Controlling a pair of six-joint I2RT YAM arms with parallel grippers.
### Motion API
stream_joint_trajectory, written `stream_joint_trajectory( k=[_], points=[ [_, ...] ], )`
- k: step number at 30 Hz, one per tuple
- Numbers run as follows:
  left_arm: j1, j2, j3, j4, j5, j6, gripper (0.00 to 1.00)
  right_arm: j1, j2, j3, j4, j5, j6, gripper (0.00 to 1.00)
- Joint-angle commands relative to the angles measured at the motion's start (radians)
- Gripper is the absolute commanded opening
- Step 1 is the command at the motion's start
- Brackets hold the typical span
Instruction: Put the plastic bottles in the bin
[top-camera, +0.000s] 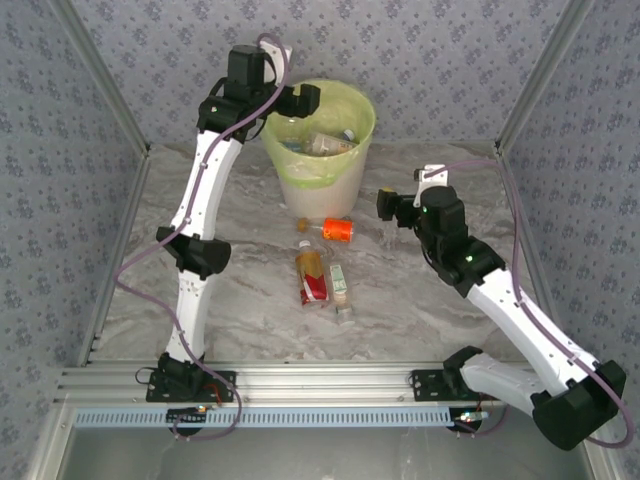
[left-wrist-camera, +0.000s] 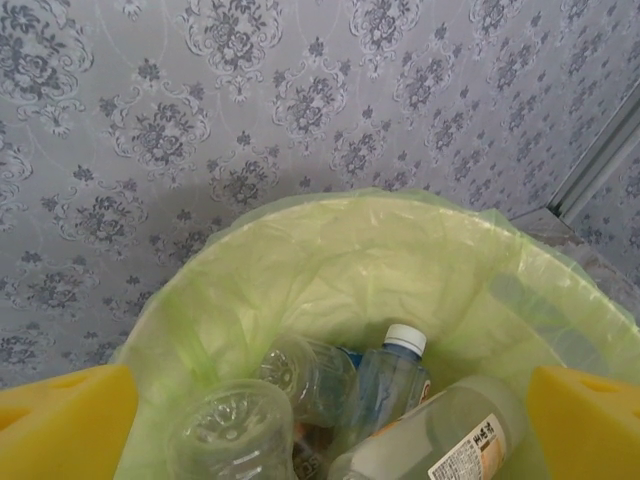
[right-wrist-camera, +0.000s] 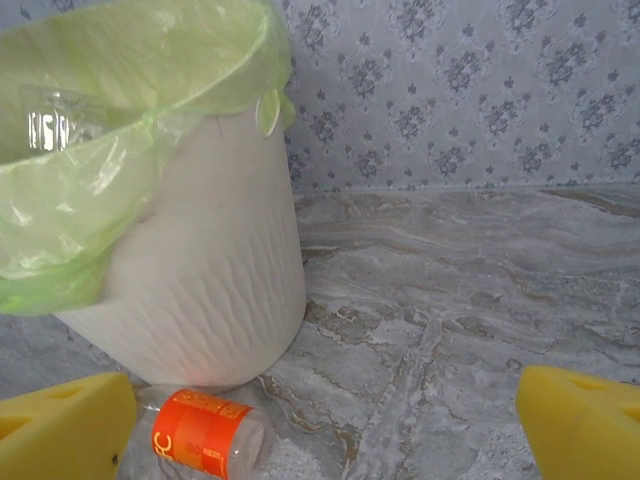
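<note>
Yellow fingertips (left-wrist-camera: 60, 420) spread wide above the bin (left-wrist-camera: 300, 250): the left claw (left-wrist-camera: 330, 430) holds nothing, and several plastic bottles (left-wrist-camera: 390, 375) lie inside.
At the right claw (right-wrist-camera: 320, 430) the fingers also gape empty, well above the surface (right-wrist-camera: 450, 300). An orange-labelled bottle (right-wrist-camera: 205, 432) lies at lower left of its view, just beside the bin's base and near one finger rather than centred. An amber-filled bottle (top-camera: 312, 272) and others wait mid-frame in the top view. Closing off-centre would likely roll the round bottle away or knock the bin.
</note>
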Motion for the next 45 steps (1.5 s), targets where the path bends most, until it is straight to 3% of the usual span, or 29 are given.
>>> stream_joint_trajectory(
  k=[1, 7, 13, 19, 23, 29, 33, 37, 45],
  points=[
    [0.012, -0.065, 0.030, -0.047, -0.005, 0.037, 0.99, -0.012, 0.042, -0.010, -0.016, -0.056, -0.060, 1.00],
    [0.032, -0.141, -0.029, -0.080, 0.042, -0.011, 1.00, -0.046, 0.138, -0.046, 0.012, -0.125, -0.137, 1.00],
    [0.034, -0.233, -0.192, -0.008, 0.076, 0.001, 1.00, -0.113, 0.269, -0.063, 0.032, -0.228, -0.143, 1.00],
    [0.048, -0.406, -0.514, 0.161, 0.060, 0.027, 0.99, -0.118, 0.417, -0.030, 0.067, -0.456, -0.219, 1.00],
    [0.049, -0.493, -0.652, 0.227, 0.048, 0.028, 1.00, -0.104, 0.499, -0.016, 0.130, -0.461, -0.201, 1.00],
    [0.052, -0.612, -0.851, 0.373, 0.001, 0.008, 0.99, -0.119, 0.612, 0.006, 0.218, -0.596, -0.211, 1.00],
    [0.056, -0.742, -1.078, 0.528, -0.013, -0.039, 0.99, -0.133, 0.685, 0.048, 0.224, -0.703, -0.279, 1.00],
    [0.059, -0.879, -1.295, 0.660, -0.041, -0.097, 0.99, -0.136, 0.757, 0.112, 0.195, -0.727, -0.328, 0.99],
    [0.077, -1.020, -1.521, 0.685, -0.124, -0.185, 0.99, -0.118, 0.875, 0.192, 0.207, -0.733, -0.342, 0.98]
  ],
)
